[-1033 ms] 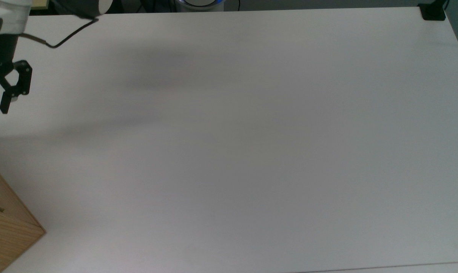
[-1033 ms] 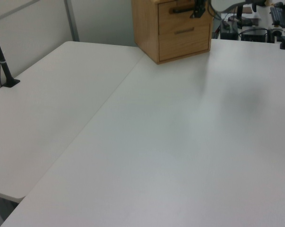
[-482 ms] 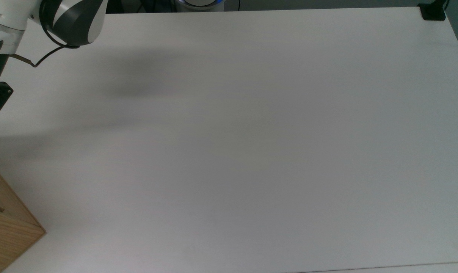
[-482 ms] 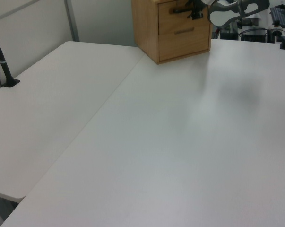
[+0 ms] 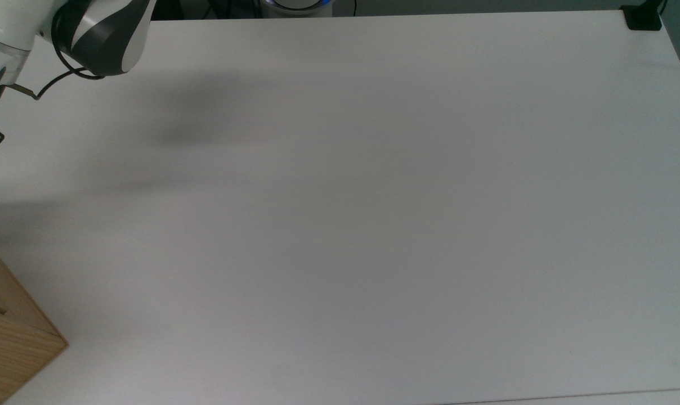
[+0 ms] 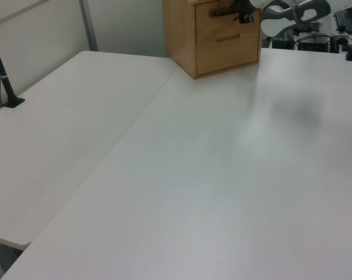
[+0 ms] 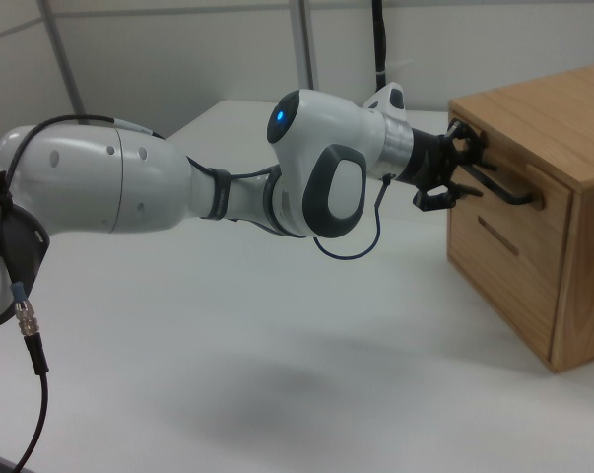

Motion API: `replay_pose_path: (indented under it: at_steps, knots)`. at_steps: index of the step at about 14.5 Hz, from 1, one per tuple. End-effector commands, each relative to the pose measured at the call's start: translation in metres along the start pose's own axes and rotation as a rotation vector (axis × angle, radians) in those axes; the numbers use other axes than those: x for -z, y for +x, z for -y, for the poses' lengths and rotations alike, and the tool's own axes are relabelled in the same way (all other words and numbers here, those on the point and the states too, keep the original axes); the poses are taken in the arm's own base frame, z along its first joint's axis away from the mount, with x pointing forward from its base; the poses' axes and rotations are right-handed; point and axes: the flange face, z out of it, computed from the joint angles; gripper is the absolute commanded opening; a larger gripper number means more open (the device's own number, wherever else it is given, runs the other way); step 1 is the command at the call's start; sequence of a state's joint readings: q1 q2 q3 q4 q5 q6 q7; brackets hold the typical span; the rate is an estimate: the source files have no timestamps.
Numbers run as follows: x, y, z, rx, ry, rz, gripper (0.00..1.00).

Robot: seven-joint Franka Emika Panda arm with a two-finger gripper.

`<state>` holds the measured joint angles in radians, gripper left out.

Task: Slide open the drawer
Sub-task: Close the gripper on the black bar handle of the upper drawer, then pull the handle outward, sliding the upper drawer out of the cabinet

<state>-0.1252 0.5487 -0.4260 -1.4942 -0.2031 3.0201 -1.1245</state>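
While the pincer (image 7: pixel 466 169) is sitting right at the drawer's (image 7: pixel 500 192) black handle (image 7: pixel 501 187), I can't tell its grip; next it's needing a straight outward pull.

Top view: overhead, facing straight down on the white table (image 5: pixel 374 225), cabinet corner (image 5: pixel 8 343) at 8 o'clock.
Left view: low, looking across the table toward the cabinet (image 6: pixel 213 35) at 12 o'clock.
Right view: close beside the arm (image 7: pixel 178 192), cabinet at 3 o'clock.
Shared: table, cabinet.
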Motion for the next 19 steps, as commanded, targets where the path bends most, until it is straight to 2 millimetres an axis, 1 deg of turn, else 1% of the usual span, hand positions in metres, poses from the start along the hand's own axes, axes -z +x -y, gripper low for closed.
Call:
replay_pose_path:
  at_steps: [1, 3, 5, 6, 7, 8, 9, 11, 12, 13, 15, 16, 19]
  knots:
    - [0.003, 0.006, 0.004, 0.049, -0.012, -0.008, 0.21]
    - [0.004, 0.005, 0.007, 0.047, -0.002, -0.009, 0.11]
    - [0.006, 0.006, 0.006, 0.041, -0.004, -0.012, 0.09]
    - [0.012, 0.004, 0.002, 0.031, -0.008, -0.015, 0.07]
    - [0.014, 0.003, 0.005, 0.026, 0.001, -0.017, 0.06]
    - [0.026, 0.006, 0.005, 0.019, 0.007, -0.03, 0.06]
    - [0.033, 0.001, 0.007, 0.009, 0.016, -0.033, 0.05]
    - [0.055, -0.007, 0.008, -0.015, 0.031, -0.048, 0.05]
    - [0.065, -0.011, 0.012, -0.026, 0.045, -0.057, 0.05]
    - [0.076, -0.009, 0.016, -0.035, 0.056, -0.073, 0.05]
    - [0.097, -0.011, 0.019, -0.047, 0.071, -0.094, 0.05]
    - [0.11, -0.014, 0.024, -0.05, 0.084, -0.108, 0.05]
    - [0.138, -0.018, 0.034, -0.047, 0.106, -0.137, 0.06]
